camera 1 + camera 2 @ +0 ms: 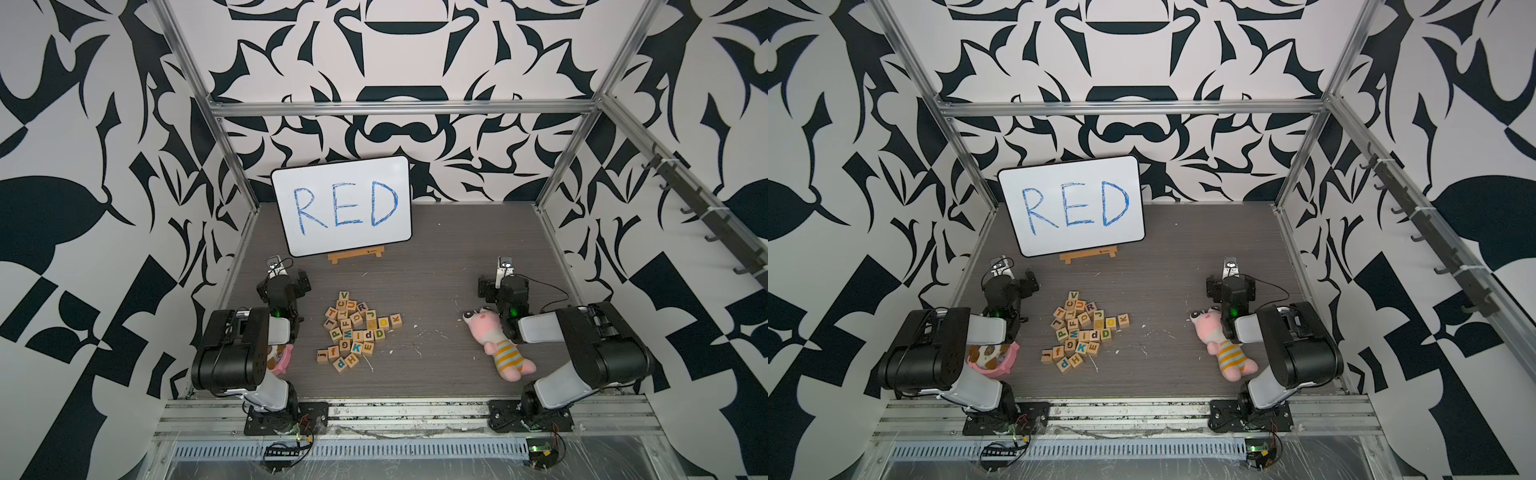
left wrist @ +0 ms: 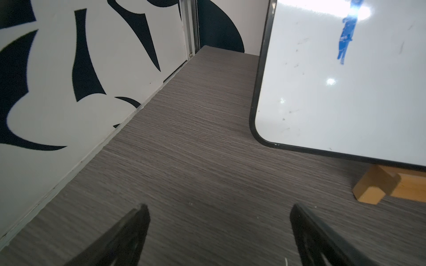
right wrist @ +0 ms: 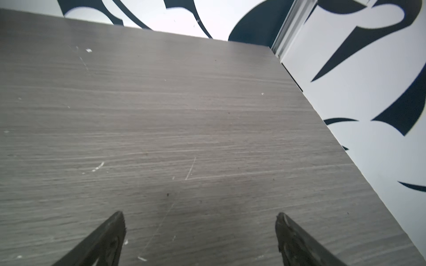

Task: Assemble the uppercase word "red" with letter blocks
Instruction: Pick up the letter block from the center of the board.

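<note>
While both arms sit folded close to their bases, the left gripper has its jaws spread wide with nothing between them, and only the bare grey table lies beneath. Ahead of it and to its right stands the whiteboard, lettered RED in blue and propped on a wooden stand. The right gripper is likewise spread wide and empty, facing bare table near the far corner of the cell.

The letter blocks lie in one loose heap between the two arms. They are to the right of the left gripper, to the left of the right gripper, and behind both, nearer the robot's bases. Neither gripper touches them.

Within the heap, in both top views:
- The R cube sits on the edge nearest the grippers. Its letter appears dark, though it is too small to judge the colour firmly.
- The D cube, with a green letter, lies further back on the side toward the right gripper.
- The E cube, with a red-orange letter, lies just behind the D cube.

These three cubes are not in a row.

A pink plush toy lies just behind the right gripper, beside that arm. A pink bowl shows partly under the left arm.
</note>
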`<action>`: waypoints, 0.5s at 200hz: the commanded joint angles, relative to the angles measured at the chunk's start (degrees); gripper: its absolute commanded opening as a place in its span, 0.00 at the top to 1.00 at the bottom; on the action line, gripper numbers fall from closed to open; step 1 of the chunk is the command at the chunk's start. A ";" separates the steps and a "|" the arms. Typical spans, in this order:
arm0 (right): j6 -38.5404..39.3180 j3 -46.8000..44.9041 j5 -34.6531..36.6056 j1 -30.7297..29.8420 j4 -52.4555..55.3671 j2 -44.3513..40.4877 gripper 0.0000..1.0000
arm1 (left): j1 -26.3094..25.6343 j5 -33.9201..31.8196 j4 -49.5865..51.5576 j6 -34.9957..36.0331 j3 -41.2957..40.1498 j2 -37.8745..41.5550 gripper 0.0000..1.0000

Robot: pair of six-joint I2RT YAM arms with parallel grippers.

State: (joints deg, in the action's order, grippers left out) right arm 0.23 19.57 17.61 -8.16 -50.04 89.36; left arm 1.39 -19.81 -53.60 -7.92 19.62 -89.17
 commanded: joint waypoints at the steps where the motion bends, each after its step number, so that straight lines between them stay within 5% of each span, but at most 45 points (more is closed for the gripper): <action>1: 0.39 0.11 -1.08 0.35 -3.94 -0.23 0.00 | 0.02 0.48 0.61 -0.25 1.07 0.64 0.00; 100: -0.03 -0.46 2.23 -0.23 -2.68 -3.63 0.00 | 0.02 1.56 -0.64 0.76 0.61 0.61 0.00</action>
State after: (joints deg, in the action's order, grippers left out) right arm 0.21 19.38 17.21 -7.97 -51.40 89.32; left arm 1.39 -19.46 -53.54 -7.86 19.62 -89.17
